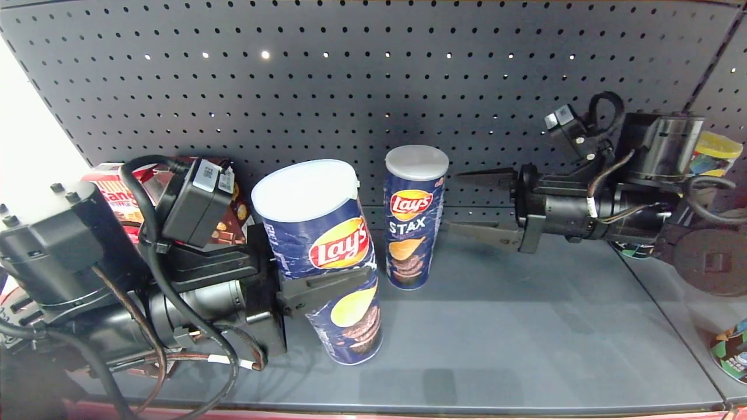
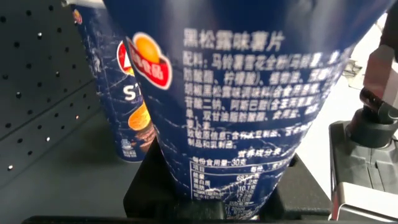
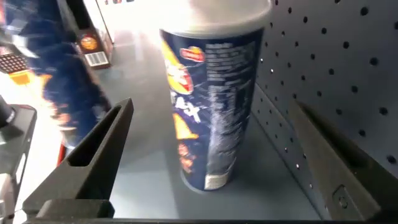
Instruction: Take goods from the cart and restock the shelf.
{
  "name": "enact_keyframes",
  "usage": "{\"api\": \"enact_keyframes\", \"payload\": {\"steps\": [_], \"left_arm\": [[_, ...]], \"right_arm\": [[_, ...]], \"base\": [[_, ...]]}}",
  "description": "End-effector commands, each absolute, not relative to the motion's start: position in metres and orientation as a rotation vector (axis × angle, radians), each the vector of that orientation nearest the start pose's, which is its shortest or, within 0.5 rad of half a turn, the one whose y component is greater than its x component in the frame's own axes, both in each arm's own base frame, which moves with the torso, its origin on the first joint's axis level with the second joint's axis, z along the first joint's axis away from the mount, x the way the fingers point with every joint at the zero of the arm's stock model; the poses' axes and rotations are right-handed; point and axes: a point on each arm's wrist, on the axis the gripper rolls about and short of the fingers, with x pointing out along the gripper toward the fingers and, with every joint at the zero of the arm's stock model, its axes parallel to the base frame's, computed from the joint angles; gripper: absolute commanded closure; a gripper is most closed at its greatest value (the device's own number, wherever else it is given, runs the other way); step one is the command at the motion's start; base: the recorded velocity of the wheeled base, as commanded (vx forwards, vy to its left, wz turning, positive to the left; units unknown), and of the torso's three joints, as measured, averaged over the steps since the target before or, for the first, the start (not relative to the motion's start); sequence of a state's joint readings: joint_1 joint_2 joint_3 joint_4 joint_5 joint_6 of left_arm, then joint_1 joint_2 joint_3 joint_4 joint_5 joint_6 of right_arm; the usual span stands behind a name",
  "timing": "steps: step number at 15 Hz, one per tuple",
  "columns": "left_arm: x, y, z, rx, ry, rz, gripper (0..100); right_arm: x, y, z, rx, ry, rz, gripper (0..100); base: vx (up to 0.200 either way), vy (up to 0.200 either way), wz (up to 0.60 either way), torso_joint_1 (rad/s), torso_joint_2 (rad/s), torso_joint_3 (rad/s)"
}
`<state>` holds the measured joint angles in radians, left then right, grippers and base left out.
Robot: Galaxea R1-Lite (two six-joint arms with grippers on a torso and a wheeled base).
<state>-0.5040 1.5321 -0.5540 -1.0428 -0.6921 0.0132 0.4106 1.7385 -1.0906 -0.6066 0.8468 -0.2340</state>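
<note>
Left gripper (image 1: 347,262): far finger hidden behind the held chip can (image 1: 318,233). Red snack box (image 1: 111,186) mostly covered by the left arm (image 1: 192,286). Yellow-lidded can (image 1: 721,153) largely behind the right arm (image 1: 583,207). Round disc (image 1: 732,350) cut off by the frame edge. Left wrist view: held chip can's lid out of frame. Right wrist view: it's a blur.

Brand logo on held chip can (image 1: 335,248), on standing chip can (image 1: 411,213) — ingredient print

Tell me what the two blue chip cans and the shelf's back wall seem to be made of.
Nearer chip can and farther chip can: likely cardboard tubes, glossy printed wrap that reflects light. Nearer can's lid: probably matte whitish plastic. Back wall: seemingly painted metal, dark grey, regular punched holes.
</note>
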Motion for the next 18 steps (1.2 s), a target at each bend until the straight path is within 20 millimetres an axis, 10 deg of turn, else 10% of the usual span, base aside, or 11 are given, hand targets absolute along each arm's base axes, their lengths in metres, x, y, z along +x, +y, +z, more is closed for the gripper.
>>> {"api": "enact_keyframes", "payload": {"steps": [1,18], "left_arm": [[0.209,-0.131,0.204,0.019,-0.081,-1.192,100],[0.213,-0.128,0.202,0.017,-0.07,-1.177,100]], "right_arm": [[0.313,0.157,0.236,-0.188,-0.081,1.265,0],[0.349,0.196,0.18,-0.171,0.003,1.316,0]], "base": [[0.0,0.0,0.0,0.0,0.0,0.0],[0.0,0.0,0.0,0.0,0.0,0.0]]}}
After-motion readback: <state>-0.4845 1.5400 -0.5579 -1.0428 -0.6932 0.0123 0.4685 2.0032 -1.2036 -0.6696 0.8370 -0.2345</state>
